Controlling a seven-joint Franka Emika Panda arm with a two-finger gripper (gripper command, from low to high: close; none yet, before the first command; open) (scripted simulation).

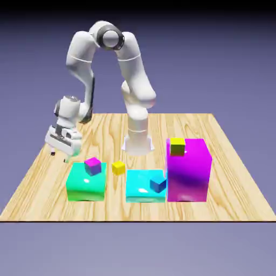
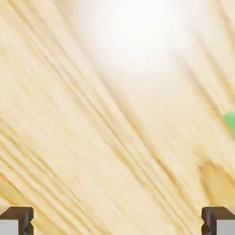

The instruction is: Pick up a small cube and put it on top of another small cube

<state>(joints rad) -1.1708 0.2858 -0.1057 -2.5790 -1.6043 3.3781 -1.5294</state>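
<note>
Nothing picked up yet, stacking all left

Hand (image 1: 59, 157) is spread wide and empty, left of frame; small yellow cube (image 1: 118, 168) sits unstacked on the surface (image 1: 121, 211) near mid-frame.

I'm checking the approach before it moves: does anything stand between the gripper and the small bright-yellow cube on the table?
Partly: the green block, with the small magenta-purple cube on top, seems to sit near the direct low path from the open gripper to the small bright-yellow cube.
</note>
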